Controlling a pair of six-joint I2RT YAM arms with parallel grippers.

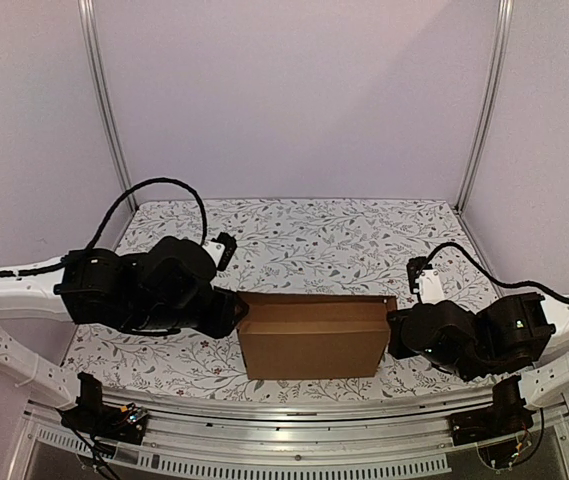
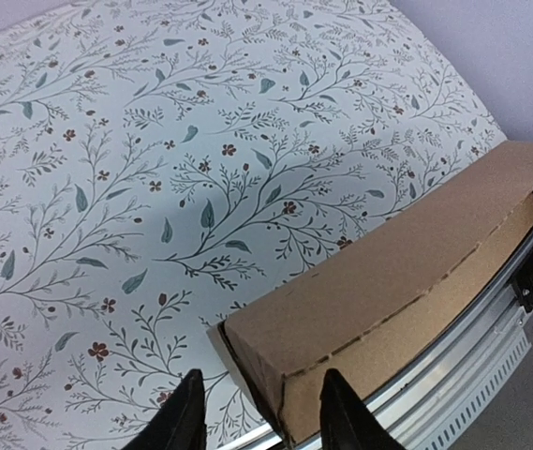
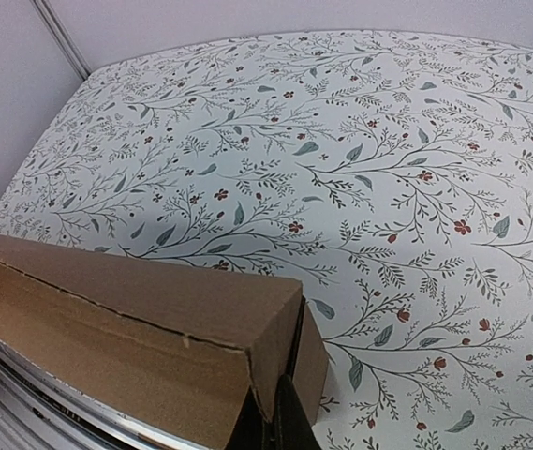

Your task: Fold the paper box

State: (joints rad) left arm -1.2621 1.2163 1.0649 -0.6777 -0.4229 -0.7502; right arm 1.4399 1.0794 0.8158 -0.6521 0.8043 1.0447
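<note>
A folded cardboard box (image 1: 312, 335) lies open at the middle of the table's (image 1: 314, 235) near edge. The left gripper (image 2: 262, 389) has its fingers parted and straddles the box's left end. The right gripper (image 3: 275, 427) is closed at the box's right end.

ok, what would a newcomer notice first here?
The brown paper box, folded up into a shallow box shape, sits at the near edge of the floral table, between both arms. The left claw stands open astride its left end corner. The right claw is shut at its right end.
</note>
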